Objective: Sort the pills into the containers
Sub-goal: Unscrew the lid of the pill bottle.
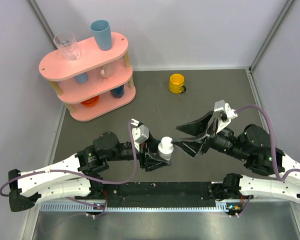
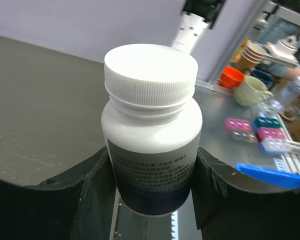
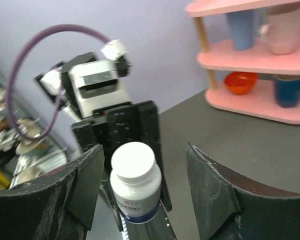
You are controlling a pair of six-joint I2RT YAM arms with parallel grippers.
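Stretches high from the left with the left arm, forearm nearly level, and clamps the left hand on one white bottle, upright and capped, a finger pressed to each side of the label. Faces it from the right with the right arm, elbow bent, the right hand spread wide and holding nothing, tips just beside the cap.

Counts one pink three-tier shelf at the far left, with one clear glass and one blue tumbler on top. Counts one yellow mug far back on the tabletop.

Shows one dark-teal pill box in the left wrist view only, among pink and lilac ones on a steel surface to the right of the bottle, well apart from the left hand.
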